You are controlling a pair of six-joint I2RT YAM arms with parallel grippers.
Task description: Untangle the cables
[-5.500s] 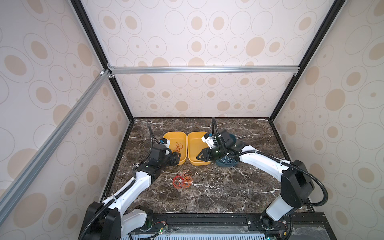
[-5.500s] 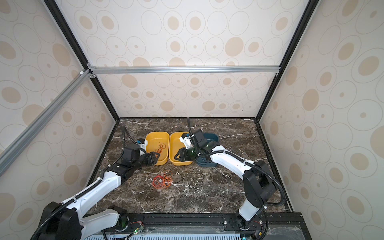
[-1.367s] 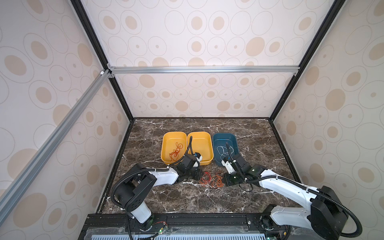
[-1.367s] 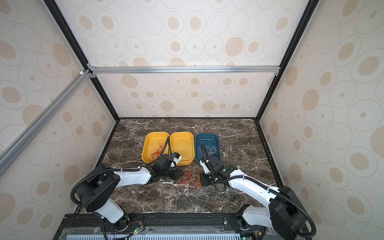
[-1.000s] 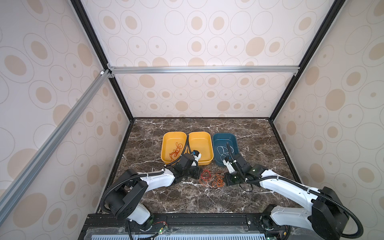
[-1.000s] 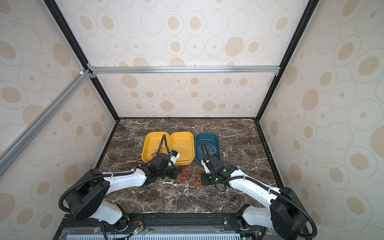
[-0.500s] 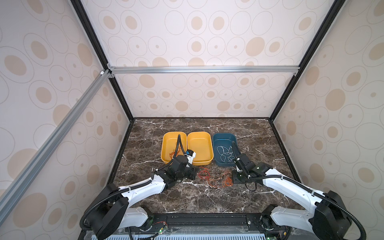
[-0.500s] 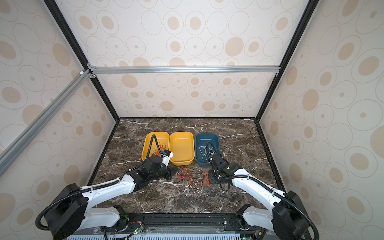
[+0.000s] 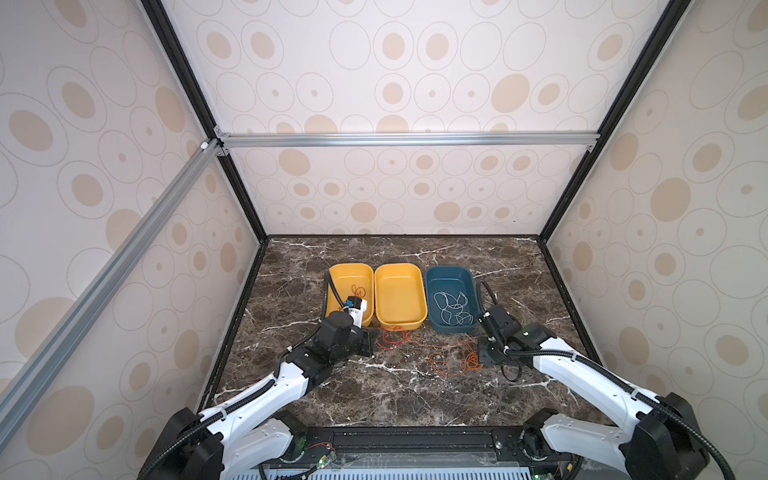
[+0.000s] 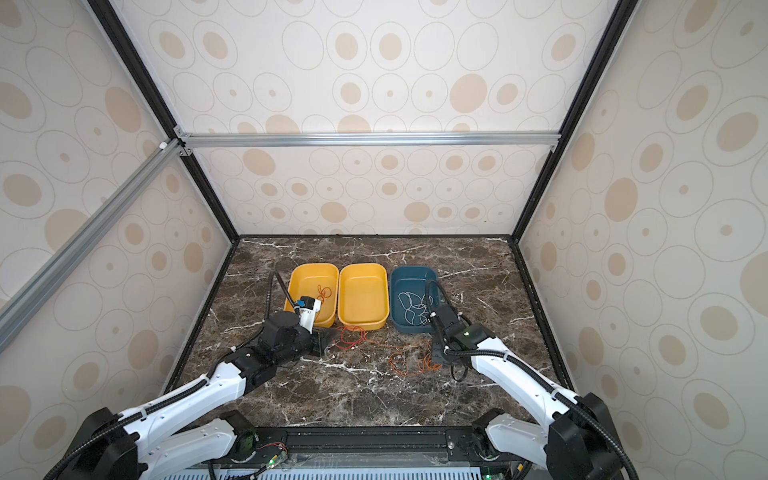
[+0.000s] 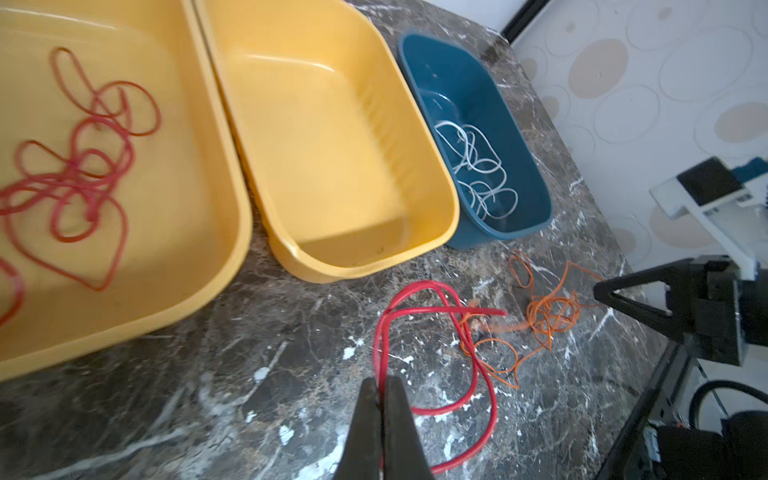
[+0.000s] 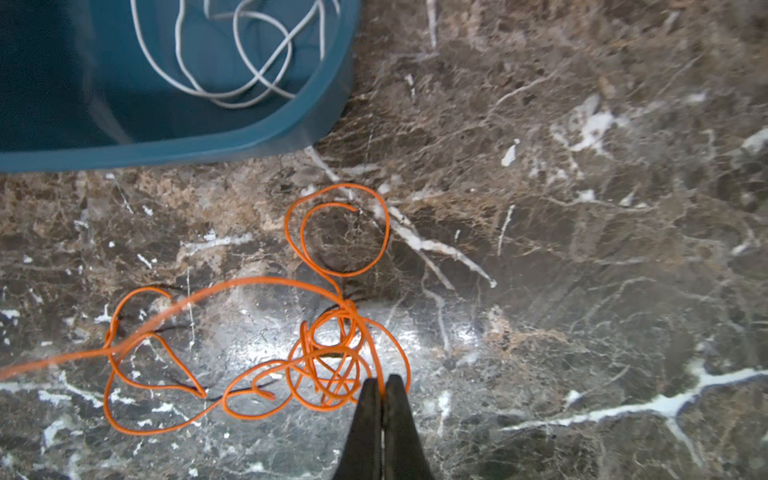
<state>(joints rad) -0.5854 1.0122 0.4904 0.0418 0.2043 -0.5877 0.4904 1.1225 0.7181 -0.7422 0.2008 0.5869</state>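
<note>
Now farther apart than before, the left gripper [image 11: 380, 384] has its jaws pinching the thin red looped wire [image 11: 419, 285]; the right gripper [image 12: 382, 384] pinches the thin orange tangled wire [image 12: 332, 361].

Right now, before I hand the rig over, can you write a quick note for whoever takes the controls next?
Grippers: left gripper is shut on the red cable on the table; right gripper is shut on the orange cable, near the blue bin.
Done: white cable lies in the blue bin; a reddish cable lies in the left yellow bin. The middle yellow bin holds nothing.
Left: red and orange strands cross between the grippers. Pull them apart, then probably bin each.
</note>
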